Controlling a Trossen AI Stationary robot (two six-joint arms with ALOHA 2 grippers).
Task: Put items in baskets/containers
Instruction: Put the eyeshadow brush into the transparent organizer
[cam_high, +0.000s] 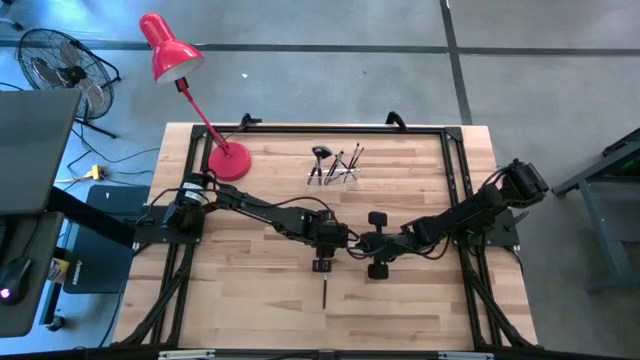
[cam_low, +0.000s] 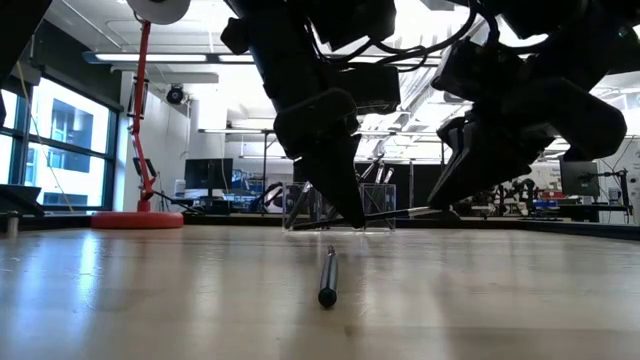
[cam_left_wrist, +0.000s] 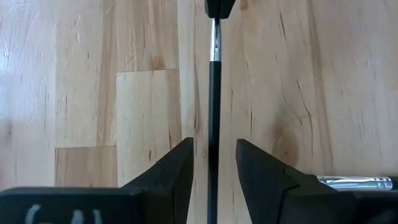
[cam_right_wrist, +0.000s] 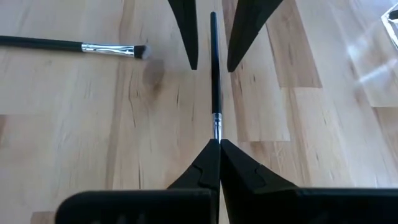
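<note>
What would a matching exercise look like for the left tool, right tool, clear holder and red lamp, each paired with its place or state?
Things:
1. left tool
2. right tool
3. clear holder
4. red lamp

Places or states:
A. shut on a brush
B. near the table's back edge, brushes standing in it
C. open, straddling that brush's handle
D. base on the table's back left part

Pairs: 1-C, 2-A, 3-B, 4-D

left pincer (cam_high: 322, 266): fingers apart, mid-table | right pincer (cam_high: 362, 243): clamped, facing it
</note>
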